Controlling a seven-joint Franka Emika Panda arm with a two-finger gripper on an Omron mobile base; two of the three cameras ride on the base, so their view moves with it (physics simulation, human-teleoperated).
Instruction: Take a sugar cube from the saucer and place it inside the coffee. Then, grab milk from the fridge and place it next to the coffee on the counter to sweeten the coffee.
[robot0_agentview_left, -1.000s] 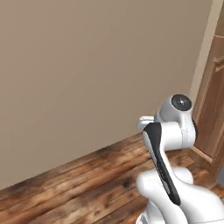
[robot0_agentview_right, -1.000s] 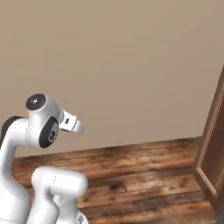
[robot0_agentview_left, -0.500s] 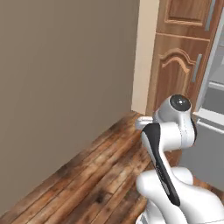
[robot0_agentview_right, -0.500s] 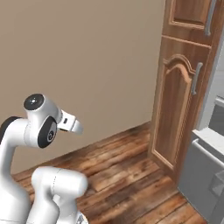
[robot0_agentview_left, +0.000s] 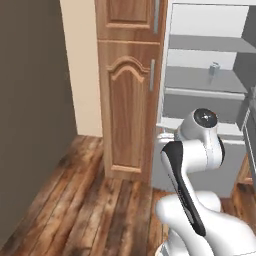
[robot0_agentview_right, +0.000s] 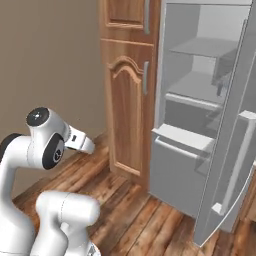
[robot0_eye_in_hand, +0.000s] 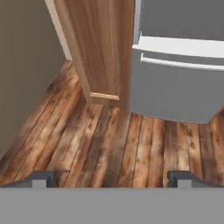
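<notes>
The jaws are wide open and hold nothing above the wood floor (robot0_eye_in_hand: 109, 144), near the open fridge (robot0_agentview_right: 200, 125) with the milk (robot0_agentview_left: 214, 69) on a shelf.

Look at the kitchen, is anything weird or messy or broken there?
Nothing looks spilled or broken. The one thing that stands out is the fridge: its door hangs wide open, showing pale shelves with a small milk carton on one. The wooden cabinet beside it is shut, and the plank floor looks clean. The robot's hand is open, holding nothing.
</notes>
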